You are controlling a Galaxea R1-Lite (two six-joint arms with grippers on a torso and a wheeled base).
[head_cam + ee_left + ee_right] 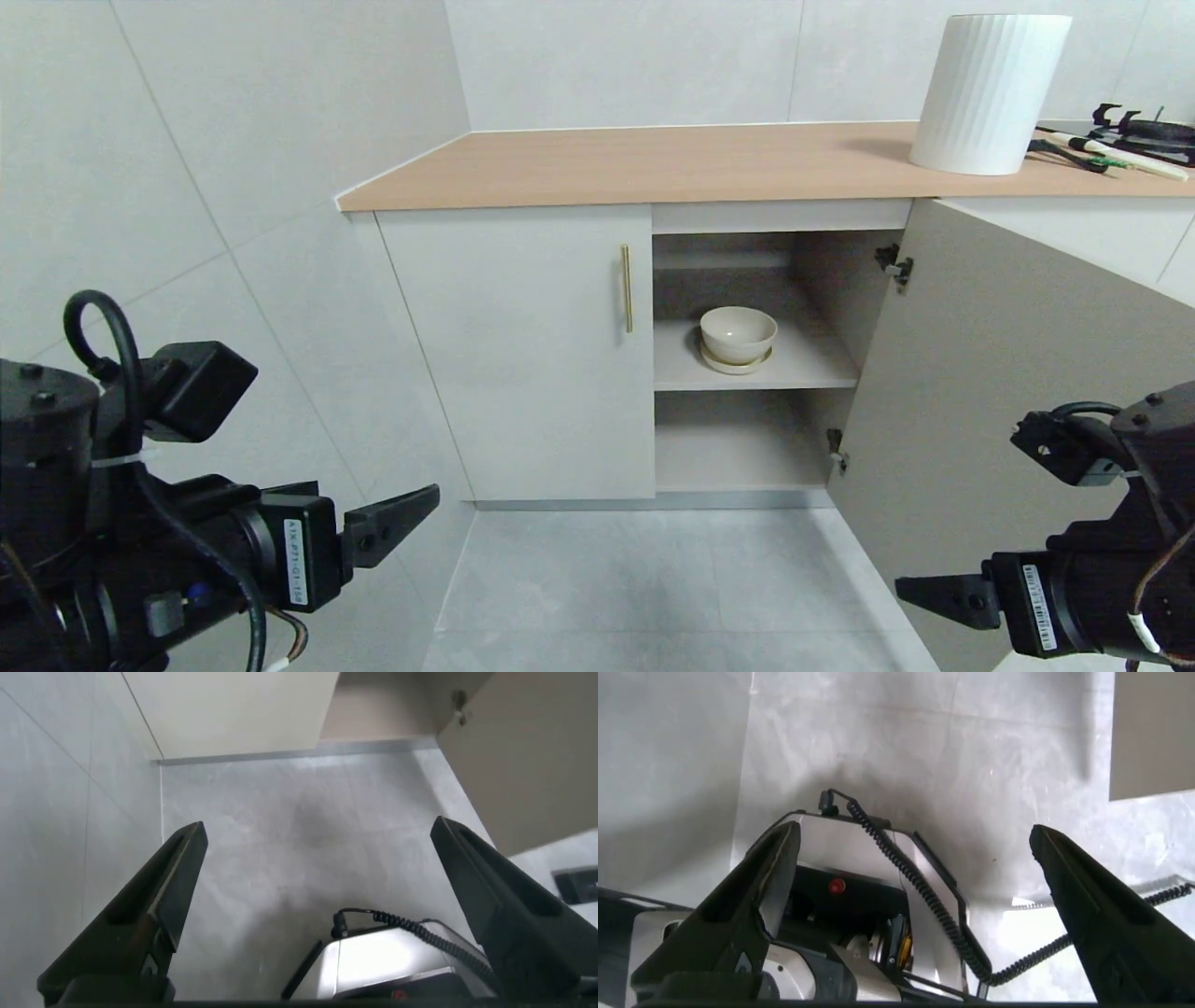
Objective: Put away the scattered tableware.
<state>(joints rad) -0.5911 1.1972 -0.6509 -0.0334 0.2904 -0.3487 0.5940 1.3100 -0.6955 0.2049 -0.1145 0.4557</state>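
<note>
We see bowl (738, 331) on plate (736, 363) on the mid shelf (808, 366), rt door (990, 392) open, w/ left gripper (318, 831) & right gripper (915, 831) both spread wide, empty, above floor (635, 579)

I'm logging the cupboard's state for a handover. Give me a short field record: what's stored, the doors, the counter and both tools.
doors: right door open; left door shut
upper shelf: bowl sitting on a plate
countertop: white ribbed container; utensils at its right end
left tool: open, empty, low over the floor
right tool: open, empty, low by the open door
</note>
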